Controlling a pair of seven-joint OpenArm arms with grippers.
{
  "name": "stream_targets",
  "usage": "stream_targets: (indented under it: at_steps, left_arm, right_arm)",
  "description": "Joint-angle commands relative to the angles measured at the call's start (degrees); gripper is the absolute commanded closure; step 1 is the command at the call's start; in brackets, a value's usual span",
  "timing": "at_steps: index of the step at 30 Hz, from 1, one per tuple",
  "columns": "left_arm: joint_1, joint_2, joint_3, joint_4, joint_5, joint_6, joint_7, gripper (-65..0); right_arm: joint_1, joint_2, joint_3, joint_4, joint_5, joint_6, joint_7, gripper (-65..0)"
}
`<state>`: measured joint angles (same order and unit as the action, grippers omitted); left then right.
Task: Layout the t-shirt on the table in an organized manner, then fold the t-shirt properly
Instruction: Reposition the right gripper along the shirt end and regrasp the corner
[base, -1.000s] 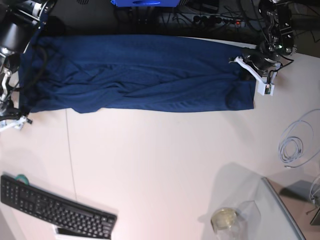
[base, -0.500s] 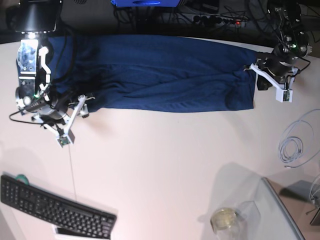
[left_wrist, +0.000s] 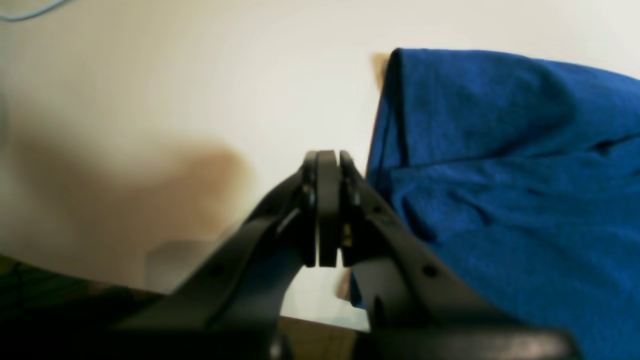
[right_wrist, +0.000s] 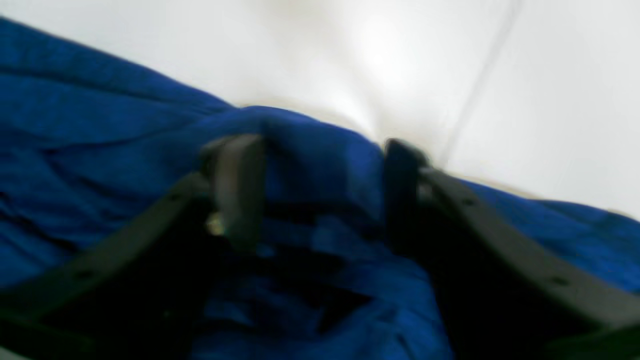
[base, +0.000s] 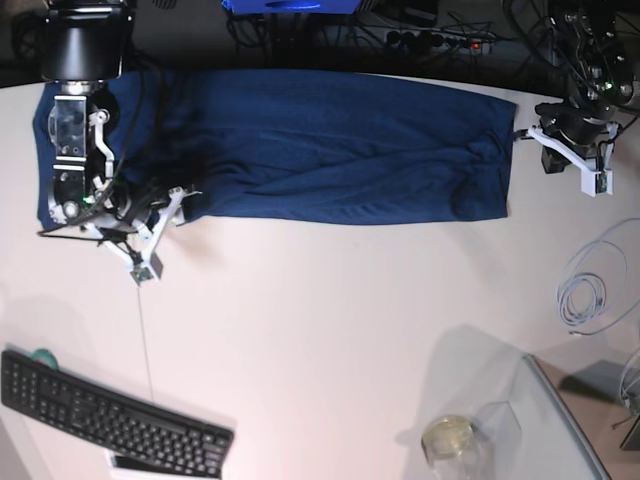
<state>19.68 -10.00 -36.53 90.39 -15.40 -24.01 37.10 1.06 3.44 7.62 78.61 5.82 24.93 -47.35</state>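
Observation:
The navy t-shirt (base: 320, 145) lies as a long folded strip across the far part of the white table (base: 330, 320). My right gripper (base: 172, 203) is at the strip's near left edge. In the right wrist view its jaws (right_wrist: 317, 165) stand apart, astride a raised fold of the t-shirt (right_wrist: 320, 150), and that view is blurred. My left gripper (base: 528, 135) hovers just off the strip's right end. The left wrist view shows the gripper (left_wrist: 327, 165) shut with nothing in it, the t-shirt's (left_wrist: 500, 175) edge lying close beside it on the right.
A black keyboard (base: 110, 420) lies at the near left. A coiled pale cable (base: 585, 290) sits at the right edge. A glass jar (base: 450, 440) and a grey tray (base: 565, 420) stand at the near right. Cables and a power strip (base: 440, 40) run behind the table.
My right arm swung in from the table's left edge onto the shirt's near left edge, its jaws narrowing. My left gripper drew back to the right, off the shirt's end, still shut.

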Motion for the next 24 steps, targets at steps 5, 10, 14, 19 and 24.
stream_targets:
  at_steps: [5,10,14,19,24]
  left_arm:
    - [-0.30,-0.95,-0.26,-0.15,-0.47,-0.03,-0.84,0.0]
    - [-0.12,-0.95,-0.43,-0.15,-0.47,-0.03,-1.01,0.0]
    - [-0.12,-0.95,-0.43,-0.15,-0.47,-0.03,-1.01,0.0]
    - [-0.30,-0.86,-0.08,-0.15,-0.47,-0.03,-1.01,0.0]
    - [-0.39,-0.86,0.01,-0.15,-0.47,-0.03,-1.01,0.0]
  right_arm:
    - [0.13,0.29,0.16,2.14,0.37,0.17,0.36,-0.3]
    - [-4.01,0.29,0.16,9.35,0.37,0.17,-2.98,-0.2]
    - [-9.28,-0.67,0.25,16.29,0.37,0.17,-5.09,-0.3]
    - [-15.43,-1.11,0.16,21.30,0.37,0.17,-6.32,-0.3]
    - [-18.86,-2.52,0.16,21.57,0.37,0.17,-5.97,-0.3]
